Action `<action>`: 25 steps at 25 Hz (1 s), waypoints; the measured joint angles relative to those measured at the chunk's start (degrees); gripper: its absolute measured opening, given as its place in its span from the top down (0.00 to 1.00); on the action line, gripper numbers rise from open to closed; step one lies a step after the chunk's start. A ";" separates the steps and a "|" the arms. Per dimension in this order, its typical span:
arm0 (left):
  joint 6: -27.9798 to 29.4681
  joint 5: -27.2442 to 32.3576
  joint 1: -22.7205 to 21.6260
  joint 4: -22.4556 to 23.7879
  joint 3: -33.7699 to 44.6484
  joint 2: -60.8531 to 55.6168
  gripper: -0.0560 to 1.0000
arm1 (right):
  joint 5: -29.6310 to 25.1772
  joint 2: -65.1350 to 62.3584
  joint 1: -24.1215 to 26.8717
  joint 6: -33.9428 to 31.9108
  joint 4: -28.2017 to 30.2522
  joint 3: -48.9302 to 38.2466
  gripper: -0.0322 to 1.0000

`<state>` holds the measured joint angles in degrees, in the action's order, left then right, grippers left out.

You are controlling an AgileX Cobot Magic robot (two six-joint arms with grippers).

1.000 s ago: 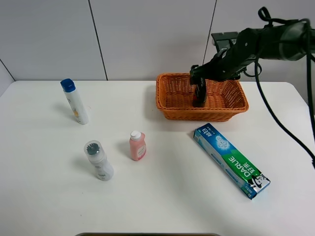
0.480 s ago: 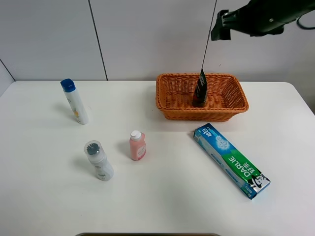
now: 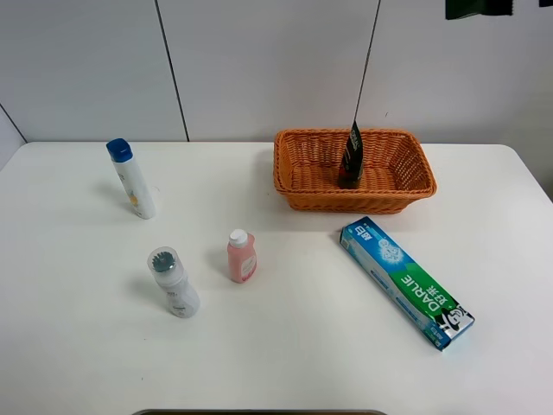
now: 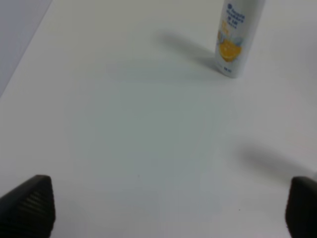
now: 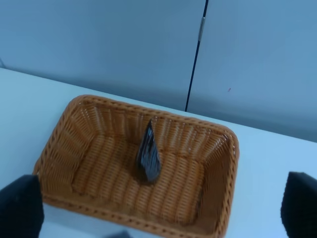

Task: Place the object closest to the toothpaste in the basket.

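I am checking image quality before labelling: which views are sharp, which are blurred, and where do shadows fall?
Exterior high: sharp, even light, soft shadows left of the blue-capped bottle and the pink bottle. Left wrist: soft focus, the bottle's label is unreadable, and a diffuse shadow trails from its base across the table. Right wrist: slightly soft, basket weave visible, dark tube glossy, the jaws blurred at the corners.

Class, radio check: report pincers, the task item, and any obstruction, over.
Both pincers open, empty: left pincer low over table, right pincer high above basket. Dark tube upright inside basket. Nothing obstructing. Toothpaste box on table.
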<state>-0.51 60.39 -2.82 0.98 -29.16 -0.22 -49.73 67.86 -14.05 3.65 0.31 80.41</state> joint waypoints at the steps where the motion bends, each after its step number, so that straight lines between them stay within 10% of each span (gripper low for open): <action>1: 0.00 0.00 0.00 0.00 0.00 0.00 0.06 | -1.19 -1.34 0.00 0.00 0.26 0.00 0.01; 12: 0.00 0.00 0.00 0.00 0.00 0.00 0.06 | -13.65 -17.33 -0.04 0.05 2.98 0.00 0.01; 25: 0.00 0.00 0.00 0.00 0.00 0.00 0.06 | -13.73 -36.94 1.65 -1.69 3.59 -16.18 0.01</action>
<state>-0.51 60.39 -2.82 0.98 -29.16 -0.22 -63.46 30.92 -12.40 1.96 3.90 64.23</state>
